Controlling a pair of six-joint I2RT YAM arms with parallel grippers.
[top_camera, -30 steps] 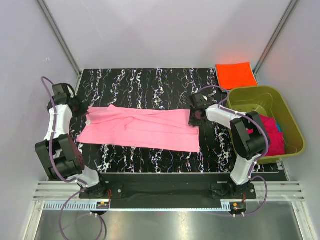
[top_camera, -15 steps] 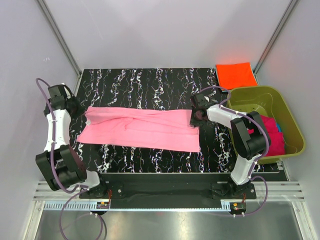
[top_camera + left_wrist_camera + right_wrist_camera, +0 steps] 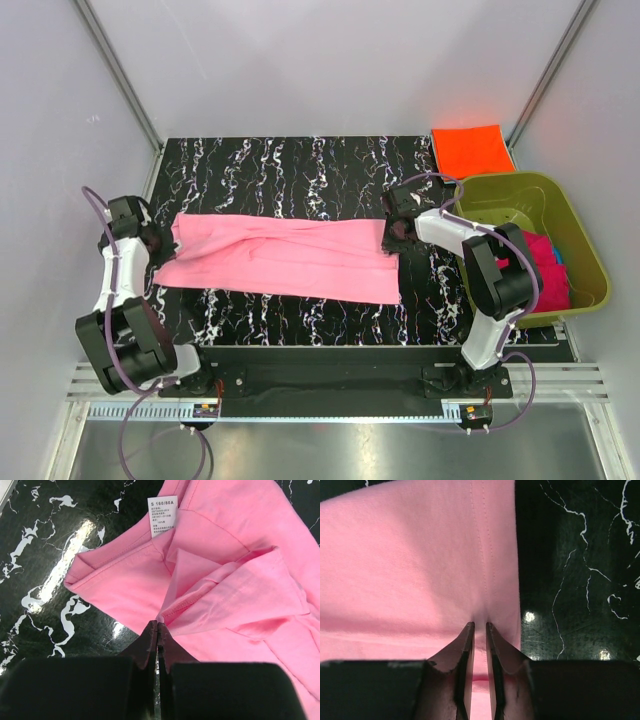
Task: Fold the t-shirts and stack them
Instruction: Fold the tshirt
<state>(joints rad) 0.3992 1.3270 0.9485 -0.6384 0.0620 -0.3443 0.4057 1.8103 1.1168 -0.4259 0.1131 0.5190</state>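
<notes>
The light pink t-shirt (image 3: 280,258) lies stretched out flat across the middle of the dark marbled bench (image 3: 300,170), its long side running left to right; it is already folded lengthwise into a narrow band, with loose layers bunched at its left end.

The left tool (image 3: 158,242) sits at that left end; in the left wrist view its two fingers are pressed fully together (image 3: 158,626), and a stitched edge of pink cloth runs straight into the tips, so it has the shirt pinched; a white size label (image 3: 162,516) shows on the fabric just beyond.

The right tool (image 3: 390,235) is at the shirt's right end, near the hem; in the right wrist view its fingers (image 3: 462,650) stand almost closed with only a thin slit between them (image 3: 480,625); pink cloth lies flat beneath the tips, not yet gripped; bare bench lies just to the right of the hem.

A bright orange t-shirt (image 3: 472,150) lies folded flat at the far right corner of the bench; an olive-green tub (image 3: 590,270) stands just nearer than it, by the right arm; the magenta t-shirt (image 3: 545,265) is heaped inside the tub's near part, with a sliver of the blue t-shirt (image 3: 557,255) showing beside it.
</notes>
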